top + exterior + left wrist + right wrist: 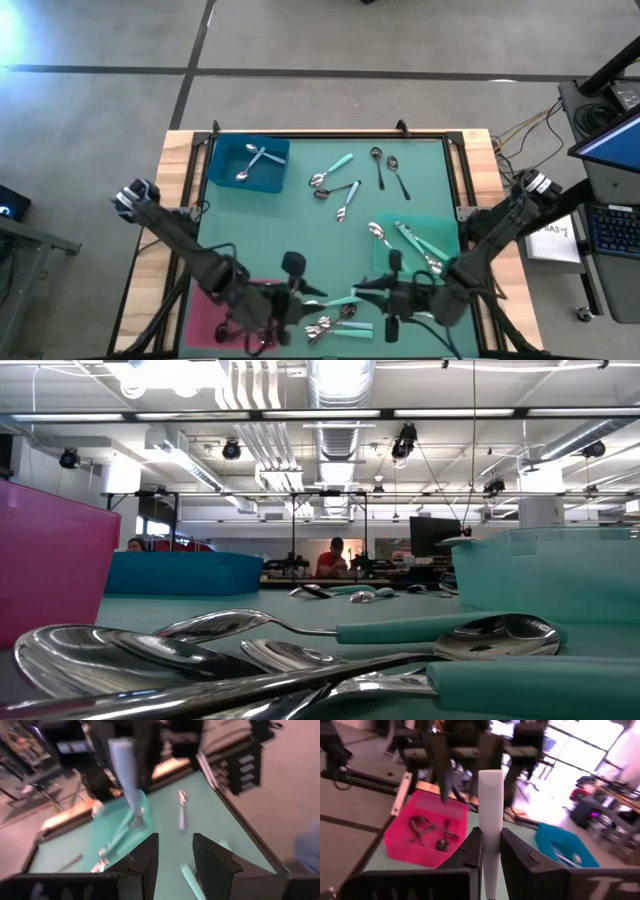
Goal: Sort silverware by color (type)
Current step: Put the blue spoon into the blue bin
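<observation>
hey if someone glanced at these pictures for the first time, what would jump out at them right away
Three bright trays on a green mat: a blue tray at the far left, a pink tray at the near left and a green tray on the right, with spoons scattered between them. At the near edge the right gripper is shut on a pale spoon handle, while the left gripper faces it, open and empty.

Wooden-edged table (176, 160) carries a green mat (300, 225). On it: blue tray (247, 165), pink tray (215, 312), green tray (440, 232), and loose spoons (335, 175) scattered mid-mat and at the near edge.
</observation>
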Robot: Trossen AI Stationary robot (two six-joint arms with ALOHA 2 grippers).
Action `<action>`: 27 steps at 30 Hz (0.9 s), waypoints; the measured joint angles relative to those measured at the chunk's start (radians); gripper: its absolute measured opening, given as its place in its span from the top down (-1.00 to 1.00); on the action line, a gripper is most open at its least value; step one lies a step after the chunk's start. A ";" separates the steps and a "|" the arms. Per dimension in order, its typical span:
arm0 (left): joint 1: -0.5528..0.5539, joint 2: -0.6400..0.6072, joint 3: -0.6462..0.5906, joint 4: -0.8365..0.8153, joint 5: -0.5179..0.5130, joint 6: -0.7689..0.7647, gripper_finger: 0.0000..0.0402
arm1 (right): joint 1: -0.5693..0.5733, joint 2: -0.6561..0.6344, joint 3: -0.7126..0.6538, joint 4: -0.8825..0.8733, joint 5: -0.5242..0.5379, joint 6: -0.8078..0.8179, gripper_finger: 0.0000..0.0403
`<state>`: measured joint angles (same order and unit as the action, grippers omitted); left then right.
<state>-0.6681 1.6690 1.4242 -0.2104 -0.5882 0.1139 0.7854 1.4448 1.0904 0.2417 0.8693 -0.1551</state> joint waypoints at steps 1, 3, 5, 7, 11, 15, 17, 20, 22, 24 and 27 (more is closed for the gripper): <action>0.009 0.013 0.000 0.031 -0.010 0.009 0.48 | -0.015 0.008 0.000 0.033 -0.032 -0.026 0.84; 0.024 0.034 0.000 0.070 -0.052 0.026 0.48 | -0.038 0.020 0.000 0.109 -0.077 -0.094 0.84; 0.029 0.045 0.000 0.089 -0.106 0.065 0.48 | -0.049 0.024 0.000 0.165 -0.116 -0.161 0.84; 0.029 0.045 0.000 0.105 -0.125 0.107 0.48 | -0.058 0.024 0.000 0.198 -0.159 -0.205 0.84; 0.029 0.043 0.000 0.172 -0.116 0.149 0.48 | -0.082 0.023 0.000 0.218 -0.226 -0.223 0.84; 0.037 0.042 0.000 0.223 -0.071 0.164 0.48 | -0.109 0.039 0.000 0.259 -0.314 -0.231 0.84; 0.042 0.043 0.000 0.230 -0.032 0.163 0.48 | -0.116 0.045 0.000 0.272 -0.324 -0.262 0.84; 0.046 0.045 0.000 0.244 -0.016 0.163 0.48 | -0.120 0.046 0.000 0.286 -0.329 -0.289 0.84; 0.047 0.045 0.000 0.249 -0.015 0.163 0.48 | -0.121 0.044 0.000 0.307 -0.331 -0.313 0.84; 0.048 0.045 0.000 0.254 -0.014 0.163 0.48 | -0.122 0.044 0.000 0.328 -0.356 -0.332 0.84; 0.051 0.045 0.000 0.256 -0.014 0.165 0.48 | -0.123 0.044 0.000 0.348 -0.402 -0.327 0.84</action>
<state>-0.6170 1.7138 1.4242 0.0460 -0.6018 0.2791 0.6621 1.4883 1.0901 0.5895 0.4678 -0.4825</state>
